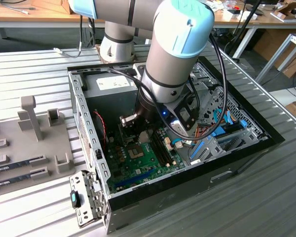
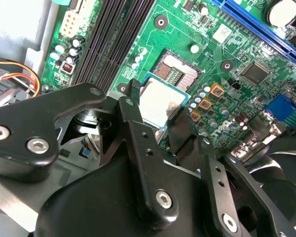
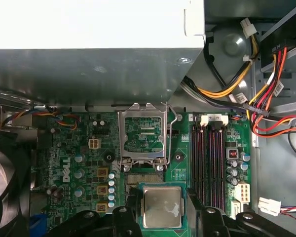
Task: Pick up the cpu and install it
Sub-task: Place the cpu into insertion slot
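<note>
Broadly: open computer case (image 1: 197, 190), the arm (image 1: 177, 49) bent down into it over the green motherboard (image 3: 84, 148). The socket (image 3: 144, 178) lay bare, its metal frame (image 3: 140, 131) tipped up. Pick-up looked done, seating not yet. The gripper (image 3: 163, 198) pinched the cpu (image 3: 162, 210) by two edges, partly over the socket. Square chip, silver-grey lid, green rim.

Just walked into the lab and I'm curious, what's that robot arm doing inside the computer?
The arm reaches into an open computer case. Its claw grips the cpu by two opposite edges, over the socket, whose metal frame is flipped open. Part of the socket shows beside the chip; it is not yet seated.
</note>
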Action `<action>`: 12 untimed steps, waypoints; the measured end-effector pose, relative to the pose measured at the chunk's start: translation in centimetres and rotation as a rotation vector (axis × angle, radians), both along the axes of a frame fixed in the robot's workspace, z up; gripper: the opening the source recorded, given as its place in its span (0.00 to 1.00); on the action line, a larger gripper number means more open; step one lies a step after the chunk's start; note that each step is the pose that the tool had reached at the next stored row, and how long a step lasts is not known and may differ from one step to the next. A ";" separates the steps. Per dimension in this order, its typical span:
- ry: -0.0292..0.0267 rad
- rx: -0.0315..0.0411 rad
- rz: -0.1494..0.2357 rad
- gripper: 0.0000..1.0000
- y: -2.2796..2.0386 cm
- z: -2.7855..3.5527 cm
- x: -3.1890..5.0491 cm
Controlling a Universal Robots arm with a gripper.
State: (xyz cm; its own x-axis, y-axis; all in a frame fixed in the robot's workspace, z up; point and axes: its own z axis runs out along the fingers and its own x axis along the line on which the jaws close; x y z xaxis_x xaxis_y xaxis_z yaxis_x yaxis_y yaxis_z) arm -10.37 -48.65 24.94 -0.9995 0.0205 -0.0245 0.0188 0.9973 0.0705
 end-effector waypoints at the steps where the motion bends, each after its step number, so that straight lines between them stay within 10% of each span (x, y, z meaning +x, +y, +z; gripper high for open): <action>1: 0.0000 0.0000 0.000 0.47 -0.01 -0.02 0.00; 12: 0.0000 0.0000 0.000 0.47 -0.14 -0.29 0.00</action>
